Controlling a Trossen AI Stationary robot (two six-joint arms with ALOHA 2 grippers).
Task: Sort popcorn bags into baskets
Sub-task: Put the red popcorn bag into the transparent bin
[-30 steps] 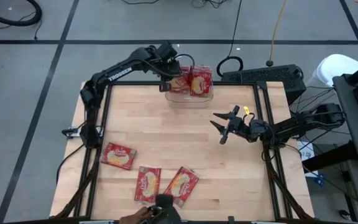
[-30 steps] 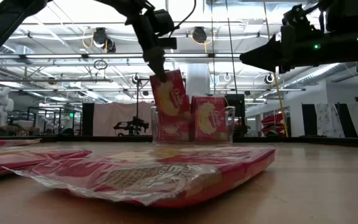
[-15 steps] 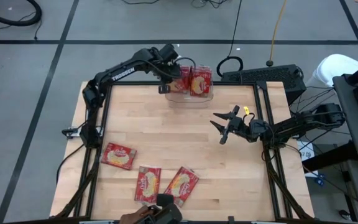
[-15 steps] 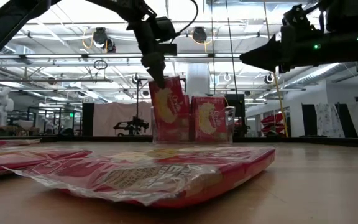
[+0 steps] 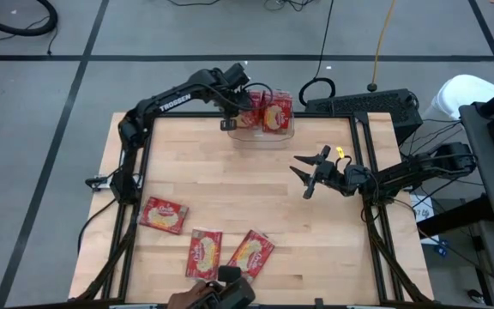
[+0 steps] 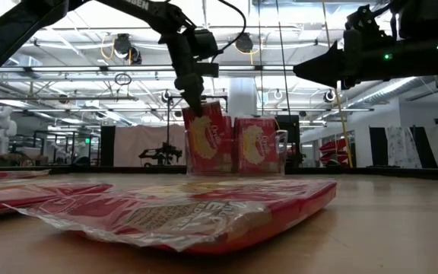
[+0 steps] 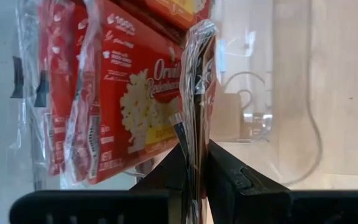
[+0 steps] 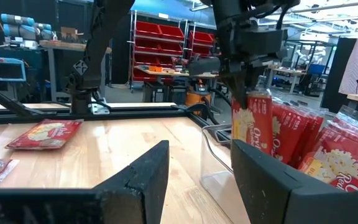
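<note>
- Wooden desk (image 5: pixel 247 184) with a black frame, grey floor around it; low view looks into a workshop with ceiling lights and red storage bins.
- Clear plastic bin (image 5: pixel 262 130) sits at the far edge of the desk, middle, with red popcorn bags standing upright inside it.
- Left end effector (image 5: pixel 234 105) is over the bin's left end, closed on the top edge of a popcorn bag (image 6: pixel 206 141), pinching its clear wrap.
- Held bag is upright, lowered into the bin, just beside a second upright bag (image 6: pixel 255 144) on its right in the low view.
- Left wrist view: dark fingers (image 7: pixel 180 163) clamp the bag's thin edge, more red bags stacked behind it in the bin.
- Right end effector (image 5: pixel 309 174) hovers above the bare desk right of centre, well apart from the bin, fingers spread, holding nothing.
- Three loose bags lie flat near the front-left of the desk: one (image 5: pixel 163 215) leftmost, one (image 5: pixel 203 254) in the middle, one (image 5: pixel 250 255) tilted beside it.
- Person's hand (image 5: pixel 191 299) at the near edge of the desk, bottom of the high view.
</note>
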